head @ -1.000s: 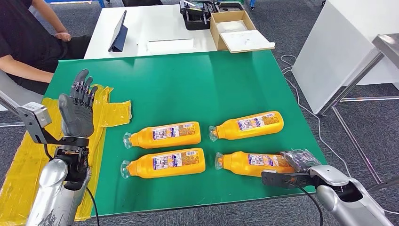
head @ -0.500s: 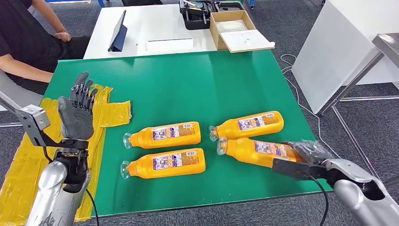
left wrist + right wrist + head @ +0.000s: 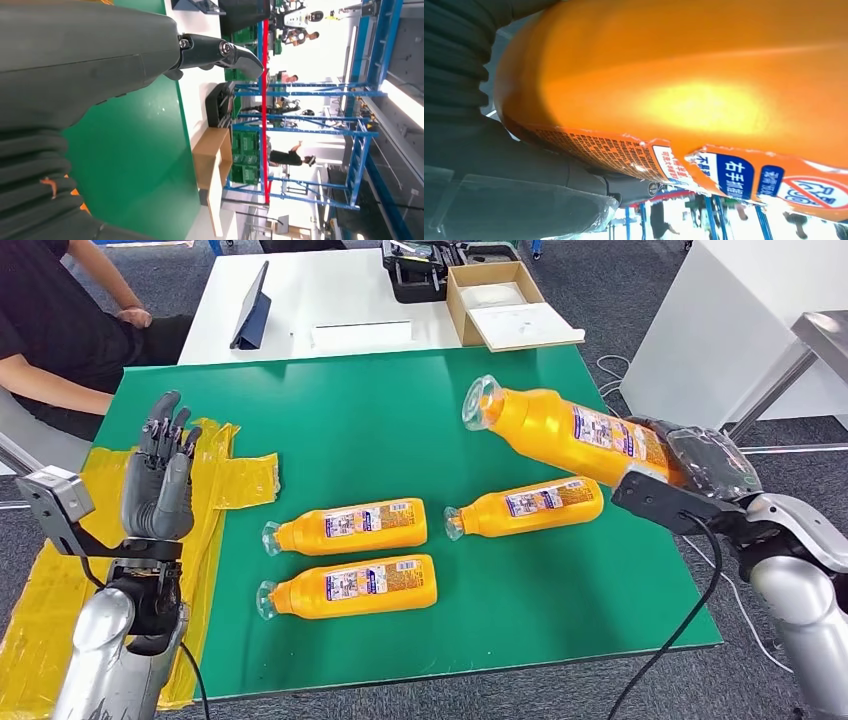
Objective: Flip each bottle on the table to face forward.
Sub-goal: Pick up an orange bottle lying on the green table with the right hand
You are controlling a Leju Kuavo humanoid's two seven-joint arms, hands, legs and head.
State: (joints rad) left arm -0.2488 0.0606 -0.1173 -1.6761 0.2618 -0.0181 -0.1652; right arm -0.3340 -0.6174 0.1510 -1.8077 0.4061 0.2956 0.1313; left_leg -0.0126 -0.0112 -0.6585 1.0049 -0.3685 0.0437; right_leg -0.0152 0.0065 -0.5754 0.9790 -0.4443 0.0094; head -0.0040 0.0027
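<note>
Gripping the base of one orange bottle (image 3: 565,428), the right hand (image 3: 700,462) has lifted it off the green table (image 3: 400,420), clear cap tilted up toward the far left. The left hand (image 3: 160,485) stays raised at the left, fingers spread and empty. Three matching bottles (image 3: 350,525) lie labels up, caps pointing left.

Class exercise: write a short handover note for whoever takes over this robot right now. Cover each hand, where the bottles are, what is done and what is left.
Right hand holds one orange bottle in the air above the green table, cap end pointing away from the hand.
Left hand is raised at the table's left side, fingers straight, holding nothing.
Three bottles lie on their sides: upper left, lower left, right.
Done: one bottle picked up.
Left: turn it, set it down, then check the other three.
</note>
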